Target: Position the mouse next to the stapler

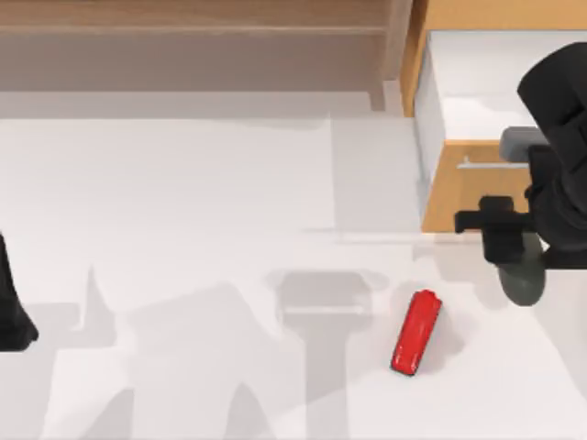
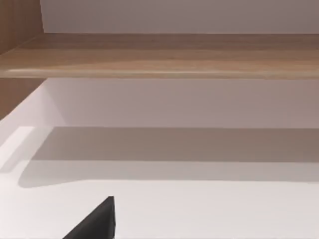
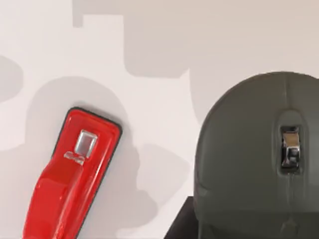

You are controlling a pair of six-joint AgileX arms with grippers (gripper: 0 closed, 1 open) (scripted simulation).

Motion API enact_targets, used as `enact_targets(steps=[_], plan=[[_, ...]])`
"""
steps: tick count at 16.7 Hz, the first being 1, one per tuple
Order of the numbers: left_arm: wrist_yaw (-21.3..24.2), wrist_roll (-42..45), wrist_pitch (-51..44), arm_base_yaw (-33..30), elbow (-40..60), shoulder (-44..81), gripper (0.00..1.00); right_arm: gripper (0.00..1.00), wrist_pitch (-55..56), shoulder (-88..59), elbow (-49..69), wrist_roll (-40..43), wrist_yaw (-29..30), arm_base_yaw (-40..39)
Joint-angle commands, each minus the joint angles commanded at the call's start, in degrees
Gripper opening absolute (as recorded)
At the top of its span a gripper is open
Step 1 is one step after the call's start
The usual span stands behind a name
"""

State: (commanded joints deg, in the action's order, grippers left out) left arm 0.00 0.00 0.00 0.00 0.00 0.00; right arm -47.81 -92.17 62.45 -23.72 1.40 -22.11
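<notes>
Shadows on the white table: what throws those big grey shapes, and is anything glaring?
Top view: grey arm-shaped shadows cross the table left of the stapler. Right wrist view: the stapler casts a soft shadow; the mouse wheel glints. Left wrist view: a shelf shadow band.

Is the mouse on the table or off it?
Off it, apparently. The right tool carries the mouse to the right of the stapler, and the right wrist view shows the mouse looming close, the stapler beyond.
</notes>
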Motion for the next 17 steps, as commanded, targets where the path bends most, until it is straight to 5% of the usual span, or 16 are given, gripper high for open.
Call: enact_targets(steps=[17], plan=[[0.0,0.0,0.0,0.0,0.0,0.0,1.0,0.0,3.68,-1.9,-6.68,0.09,0.32,0.19]])
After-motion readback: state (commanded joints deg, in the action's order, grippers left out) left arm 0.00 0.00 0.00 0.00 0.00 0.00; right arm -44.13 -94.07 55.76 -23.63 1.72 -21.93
